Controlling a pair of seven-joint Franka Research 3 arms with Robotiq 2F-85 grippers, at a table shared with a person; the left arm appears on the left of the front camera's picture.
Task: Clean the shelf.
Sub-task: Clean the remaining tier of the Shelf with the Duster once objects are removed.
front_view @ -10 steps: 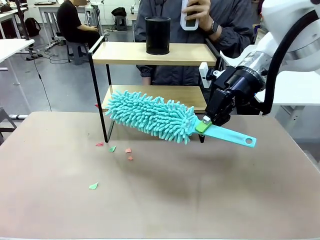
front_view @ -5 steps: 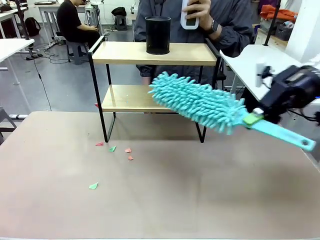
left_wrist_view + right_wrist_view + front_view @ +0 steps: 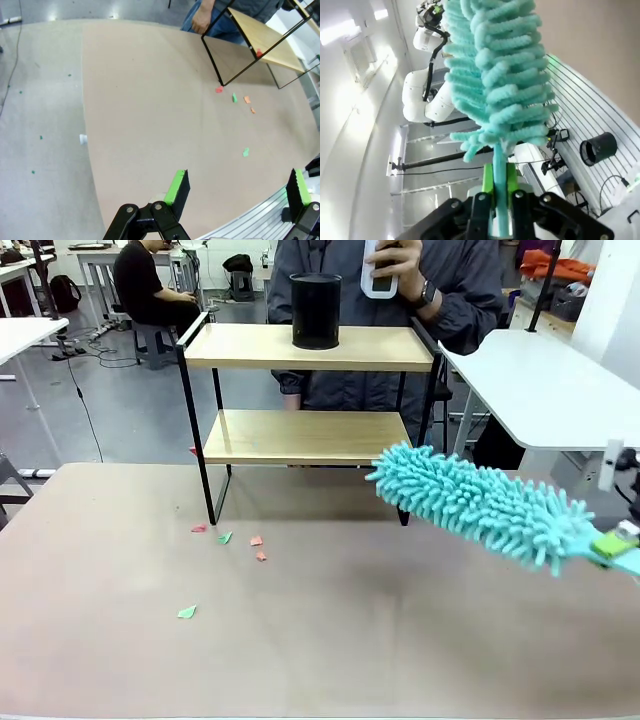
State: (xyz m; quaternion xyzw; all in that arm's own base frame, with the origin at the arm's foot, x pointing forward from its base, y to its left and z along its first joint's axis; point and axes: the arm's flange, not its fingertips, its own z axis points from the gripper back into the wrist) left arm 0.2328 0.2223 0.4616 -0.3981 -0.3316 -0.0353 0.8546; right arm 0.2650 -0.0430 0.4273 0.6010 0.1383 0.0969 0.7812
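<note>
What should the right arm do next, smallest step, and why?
Probably swing the duster back left onto the lower board's left end. A red scrap sits at that edge of the shelf, while other scraps lie on the table by its front leg. The right gripper is shut on the duster's handle, with the head hanging right of the shelf, touching neither board.

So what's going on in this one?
The right gripper is shut on the handle of a teal fluffy duster, held low over the table to the right of the shelf and clear of it. A black cylinder stands on the top board. Coloured paper scraps lie on the table by the shelf's front left leg. The left gripper is open and empty. A person stands behind the shelf.
</note>
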